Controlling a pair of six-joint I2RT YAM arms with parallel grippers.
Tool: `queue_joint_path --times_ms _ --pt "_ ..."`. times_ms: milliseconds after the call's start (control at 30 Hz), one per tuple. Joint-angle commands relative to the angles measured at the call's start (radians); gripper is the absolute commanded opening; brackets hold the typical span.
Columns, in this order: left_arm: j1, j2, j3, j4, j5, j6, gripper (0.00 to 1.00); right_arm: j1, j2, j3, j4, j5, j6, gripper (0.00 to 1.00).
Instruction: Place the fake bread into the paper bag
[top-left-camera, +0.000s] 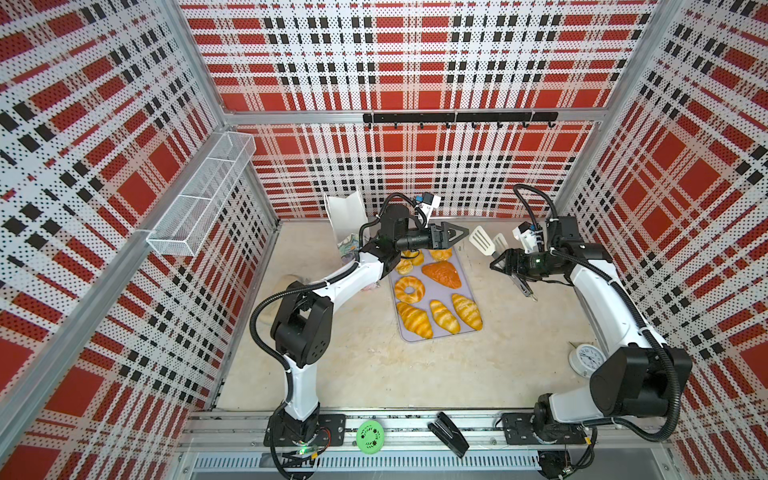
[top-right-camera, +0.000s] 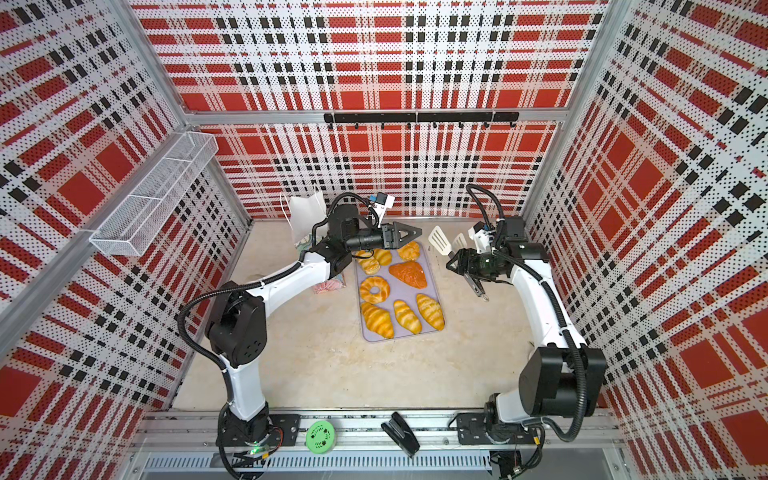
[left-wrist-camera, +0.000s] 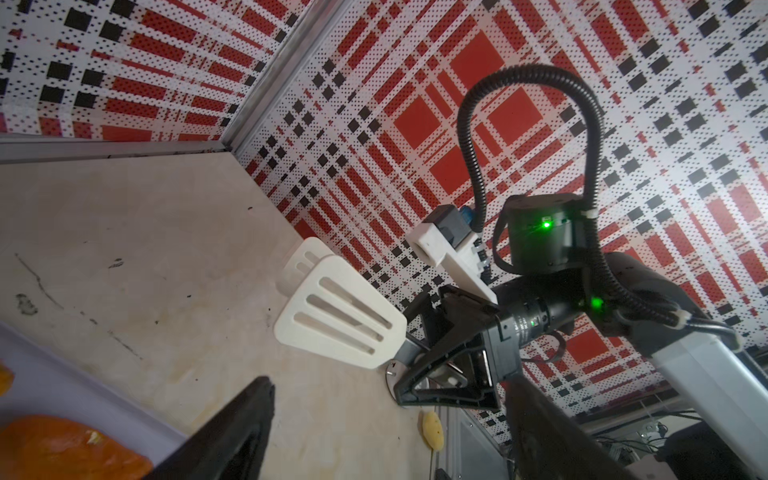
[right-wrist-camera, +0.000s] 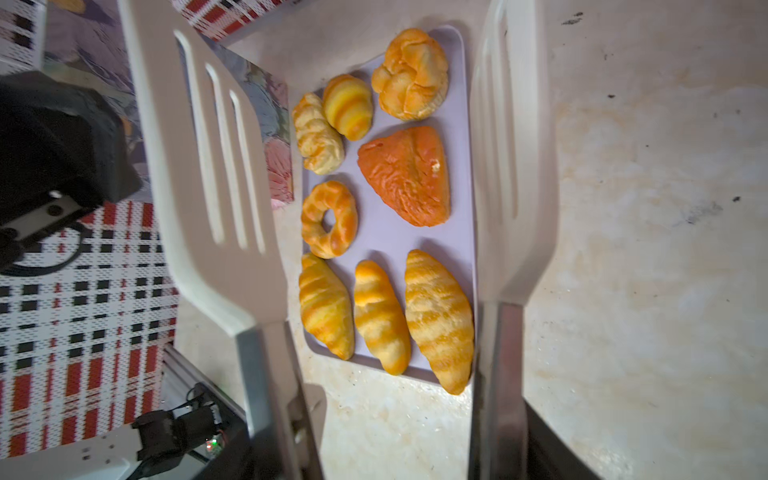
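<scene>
Several pieces of fake bread lie on a lavender tray (top-left-camera: 434, 293): a ring doughnut (top-left-camera: 409, 289) (right-wrist-camera: 328, 220), an orange-brown triangular piece (top-left-camera: 441, 274) (right-wrist-camera: 407, 174), three croissants (top-left-camera: 444, 316) and rolls at the far end (right-wrist-camera: 318, 137). The paper bag (top-left-camera: 345, 214) (top-right-camera: 306, 216) stands left of the tray with its white inside showing, partly hidden by my left arm. My left gripper (top-left-camera: 461, 233) (top-right-camera: 415, 232) (left-wrist-camera: 390, 386) hangs open and empty above the tray's far end. My right gripper (top-left-camera: 496, 265) (top-right-camera: 451, 264) (right-wrist-camera: 390, 449) holds white slotted tongs (right-wrist-camera: 208, 166) (left-wrist-camera: 340, 316), spread wide, right of the tray.
A white clock (top-left-camera: 586, 359) lies under my right arm. A green disc (top-left-camera: 370, 434) and a black stapler (top-left-camera: 451, 432) rest on the front rail. A wire basket (top-left-camera: 199, 195) hangs on the left wall. A small pale-yellow lump (left-wrist-camera: 432, 430) lies on the table.
</scene>
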Motion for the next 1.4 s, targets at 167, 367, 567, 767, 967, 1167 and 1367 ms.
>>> queue_joint_path --times_ms 167,367,567,767,967,1167,1367 --pt "0.018 -0.084 -0.024 -0.171 -0.046 0.131 0.97 0.106 -0.036 0.033 -0.054 0.241 -0.018 0.67" --pt "0.030 -0.124 -0.054 -0.228 -0.076 0.181 0.99 0.159 -0.058 0.001 -0.068 0.323 0.014 0.67" --pt "0.029 -0.157 -0.068 -0.338 -0.128 0.267 0.99 0.241 -0.069 -0.028 -0.132 0.408 0.023 0.66" --pt "0.022 -0.214 -0.083 -0.486 -0.243 0.375 0.99 0.320 -0.090 -0.074 -0.188 0.469 0.059 0.66" --pt "0.021 -0.270 -0.118 -0.566 -0.326 0.410 0.99 0.410 -0.092 -0.128 -0.216 0.526 0.117 0.66" --pt "0.008 -0.335 -0.176 -0.613 -0.404 0.444 0.99 0.474 -0.063 -0.137 -0.255 0.593 0.166 0.65" --pt "-0.016 -0.410 -0.247 -0.635 -0.490 0.461 0.99 0.513 -0.021 -0.137 -0.282 0.622 0.189 0.63"
